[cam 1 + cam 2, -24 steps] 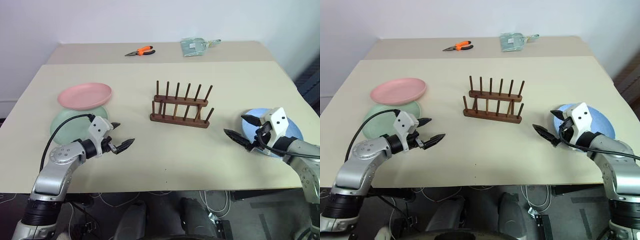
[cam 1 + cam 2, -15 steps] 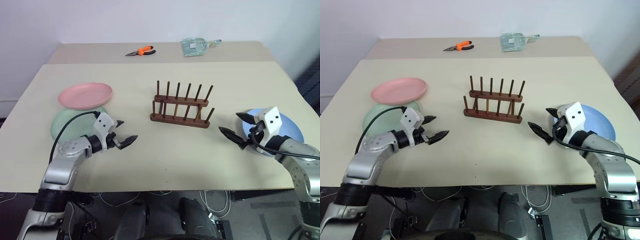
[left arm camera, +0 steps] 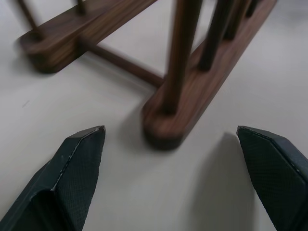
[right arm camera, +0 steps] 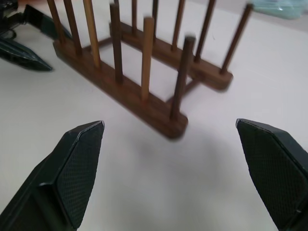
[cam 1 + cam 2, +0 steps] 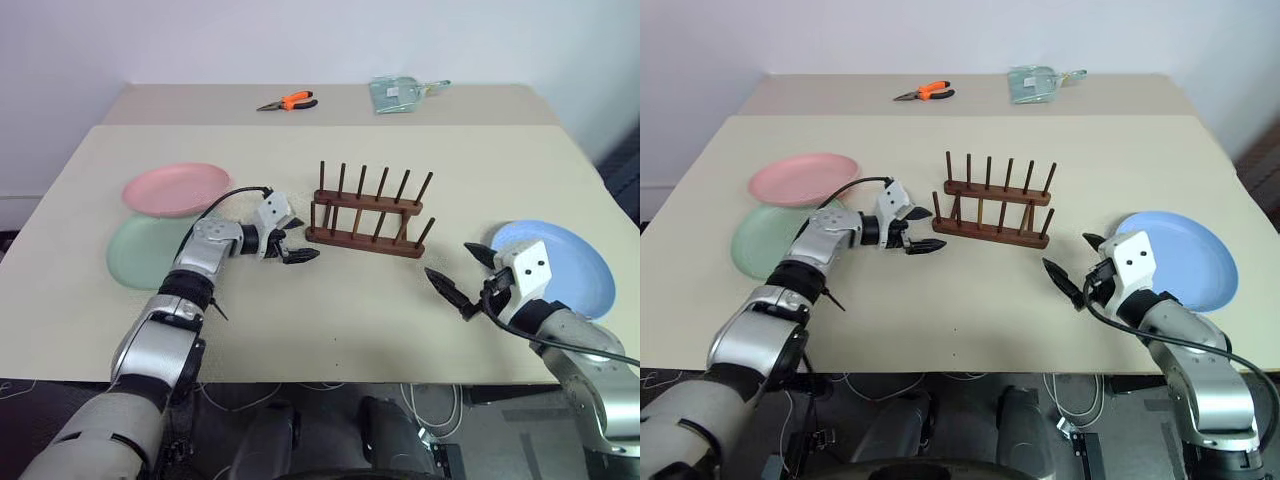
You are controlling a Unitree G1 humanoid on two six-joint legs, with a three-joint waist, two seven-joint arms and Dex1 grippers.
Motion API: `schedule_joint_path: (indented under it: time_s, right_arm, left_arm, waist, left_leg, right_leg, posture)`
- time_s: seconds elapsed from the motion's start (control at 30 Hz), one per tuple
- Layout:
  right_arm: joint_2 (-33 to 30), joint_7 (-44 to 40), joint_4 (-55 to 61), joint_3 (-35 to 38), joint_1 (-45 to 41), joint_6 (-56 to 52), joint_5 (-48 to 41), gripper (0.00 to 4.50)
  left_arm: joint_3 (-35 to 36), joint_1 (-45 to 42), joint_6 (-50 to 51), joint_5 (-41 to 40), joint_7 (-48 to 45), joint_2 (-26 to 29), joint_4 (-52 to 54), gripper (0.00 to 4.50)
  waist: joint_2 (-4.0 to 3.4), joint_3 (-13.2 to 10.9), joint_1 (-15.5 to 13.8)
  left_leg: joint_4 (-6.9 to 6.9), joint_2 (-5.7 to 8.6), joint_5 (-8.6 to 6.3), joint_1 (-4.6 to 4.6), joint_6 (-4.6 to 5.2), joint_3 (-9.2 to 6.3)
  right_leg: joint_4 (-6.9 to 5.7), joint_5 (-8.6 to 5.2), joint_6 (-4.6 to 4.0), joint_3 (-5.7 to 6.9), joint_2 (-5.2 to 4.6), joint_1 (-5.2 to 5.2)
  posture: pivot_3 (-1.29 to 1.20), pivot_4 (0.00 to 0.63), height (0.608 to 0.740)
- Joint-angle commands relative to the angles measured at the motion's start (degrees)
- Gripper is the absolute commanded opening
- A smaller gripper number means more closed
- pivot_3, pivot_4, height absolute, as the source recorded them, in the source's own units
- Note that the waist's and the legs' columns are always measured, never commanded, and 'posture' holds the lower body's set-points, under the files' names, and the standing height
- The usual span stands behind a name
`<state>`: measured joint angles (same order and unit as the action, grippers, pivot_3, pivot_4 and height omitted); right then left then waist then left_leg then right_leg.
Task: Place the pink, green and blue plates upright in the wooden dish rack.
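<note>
Wooden dish rack point(image 5: 367, 211) sits mid-table on the beige table point(image 5: 330, 310), upright, no plates in it, two rows of pegs standing. Pink plate point(image 5: 176, 189) lies flat on the robot's left side of the table, its near edge overlapping the green plate point(image 5: 145, 252), which lies flat just in front of it. Blue plate point(image 5: 560, 265) lies flat on the right side, well apart from the rack.

Left gripper point(image 5: 294, 240) is just beside the rack's left end, fingers spread wide, nothing between them. In the left wrist view the end of one base bar of the rack point(image 3: 192, 91) sits between the two fingertips point(image 3: 79, 159), close but not touching.

Right gripper point(image 5: 458, 275) hovers near the blue plate's left edge, pointing toward the rack, fingers wide apart and empty. The right wrist view looks at the rack point(image 4: 144, 72) from its right end, with the left gripper point(image 4: 21, 36) visible past the far end.

Orange-handled pliers point(image 5: 284, 101) and a clear plastic bag point(image 5: 398, 93) lie on the far table section.
</note>
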<state>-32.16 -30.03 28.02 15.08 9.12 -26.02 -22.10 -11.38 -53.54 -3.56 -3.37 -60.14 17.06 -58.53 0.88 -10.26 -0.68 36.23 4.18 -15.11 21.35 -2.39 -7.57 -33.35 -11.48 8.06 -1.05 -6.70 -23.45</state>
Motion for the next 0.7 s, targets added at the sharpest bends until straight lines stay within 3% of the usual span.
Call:
schedule_joint_path:
  time_s: [0.03,0.1,0.2,0.37,0.5,0.6,0.7]
  right_arm:
    - [0.54,1.47,4.85,2.7,2.07,0.66,-0.18,4.5]
    - [0.18,1.73,5.09,3.05,2.71,0.69,0.03,4.5]
    - [-0.97,1.16,4.63,3.74,2.31,0.72,0.02,4.5]
    - [-3.95,-0.91,3.33,6.67,2.25,0.64,-0.44,4.5]
    - [-7.7,-6.33,2.62,9.79,5.2,-0.61,-2.43,4.5]
    - [-8.88,-7.75,1.56,10.2,6.06,-0.22,-2.13,4.5]
    - [-8.97,-8.15,0.43,10.23,5.4,0.05,-1.67,4.5]
  left_arm:
    - [1.04,-1.79,-2.29,0.86,-0.56,-2.37,-4.55,3.25]
    - [1.58,-1.53,-3.25,0.99,-1.3,-2.86,-5.12,2.07]
    - [1.61,0.74,-4.36,0.91,-4.1,-2.66,-2.82,0.76]
    - [-0.02,9.81,-3.09,-0.77,-10.93,-0.39,13.41,0.77]
    - [-2.54,20.8,2.24,-2.81,-15.29,4.5,35.83,0.77]
    - [-2.88,23.42,5.69,-3.01,-15.31,6.64,41.39,0.77]
    - [-2.77,23.66,7.09,-1.96,-13.17,7.46,40.73,2.21]
  waist:
    - [0.0,0.0,-0.04]
    - [0.02,0.01,0.08]
    - [0.0,0.05,0.14]
    - [-0.08,0.09,0.22]
    - [-0.09,0.1,0.12]
    - [-0.09,0.09,-0.09]
    - [-0.1,0.1,-0.04]
  left_leg:
    - [0.01,0.0,0.0,0.01,0.0,0.0]
    - [0.01,0.0,0.0,0.0,0.0,0.01]
    - [0.02,-0.01,0.0,-0.02,0.0,0.0]
    - [-0.01,-0.02,-0.01,-0.04,0.02,0.01]
    - [-0.04,-0.04,-0.01,-0.04,0.02,0.0]
    - [0.0,-0.05,-0.02,-0.03,0.03,-0.02]
    - [0.08,-0.05,-0.02,-0.04,0.03,-0.02]
  right_leg:
    - [-0.02,0.0,0.01,0.0,0.0,0.0]
    - [-0.01,-0.01,0.03,0.0,0.0,0.01]
    - [-0.05,-0.01,0.03,0.0,0.0,0.02]
    - [-0.05,0.01,-0.03,-0.03,0.0,0.02]
    - [-0.03,0.09,-0.19,-0.06,0.0,0.02]
    - [-0.05,0.09,-0.21,-0.05,0.0,0.03]
    - [-0.05,-0.11,-0.23,-0.05,0.0,0.09]
  posture:
    - [0.0,0.15,0.74]
    - [0.0,0.15,0.74]
    - [0.0,0.15,0.74]
    - [0.0,0.15,0.74]
    - [0.0,0.15,0.74]
    - [0.0,0.15,0.74]
    - [0.0,0.15,0.74]
